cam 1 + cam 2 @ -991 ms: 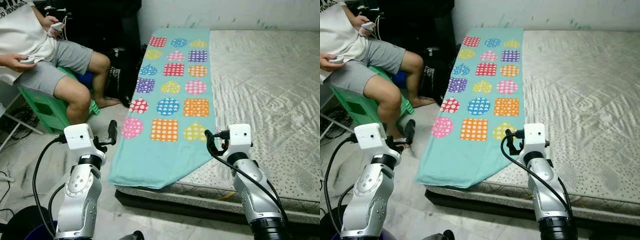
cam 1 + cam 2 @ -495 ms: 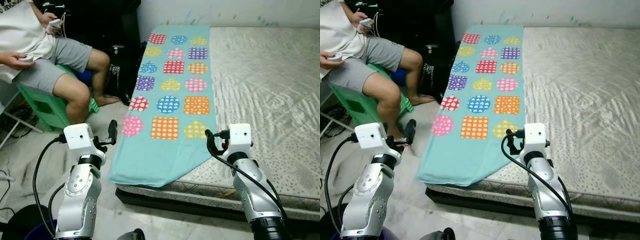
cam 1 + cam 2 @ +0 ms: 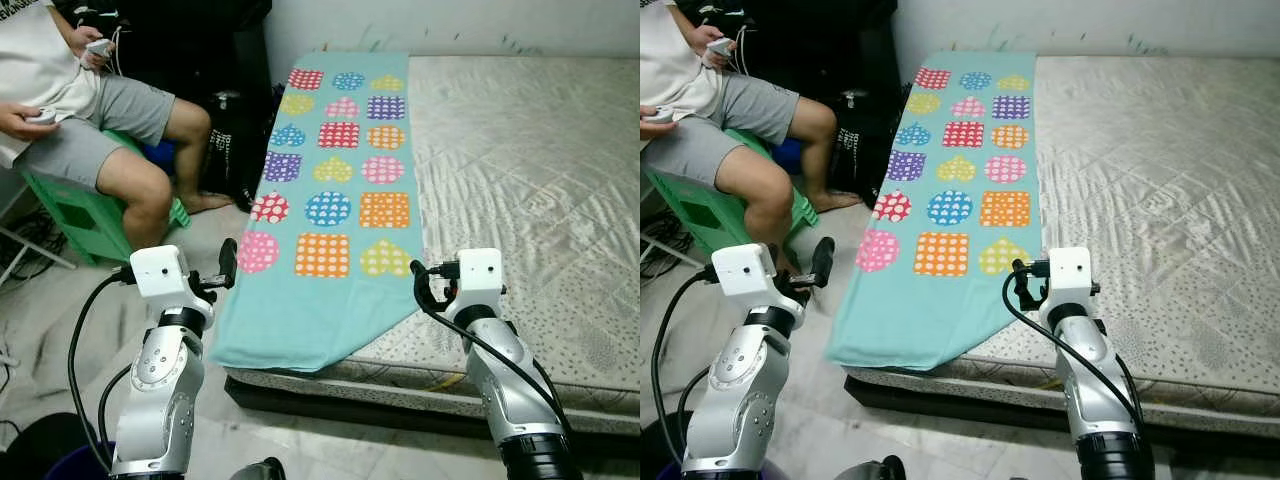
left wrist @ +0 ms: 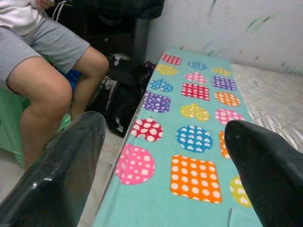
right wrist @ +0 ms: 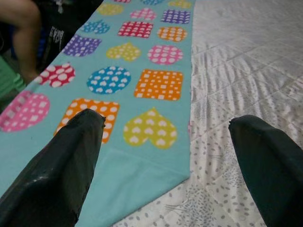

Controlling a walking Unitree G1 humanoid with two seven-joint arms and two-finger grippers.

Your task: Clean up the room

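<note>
Both grippers hang wide and empty, the left gripper (image 4: 163, 156) at lower left, the right gripper (image 5: 165, 156) at lower right, apparently readied over the teal patterned blanket (image 3: 335, 190) draped down the mattress (image 3: 530, 170) edge mid-frame.

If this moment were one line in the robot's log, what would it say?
left pincer: open, raised before blanket | right pincer: open, above blanket's near corner | blanket: flat along mattress edge | person: seated beside

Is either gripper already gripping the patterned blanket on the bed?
No. Both the left gripper and the right gripper are open and hold nothing, with the teal blanket lying flat ahead of them.
</note>
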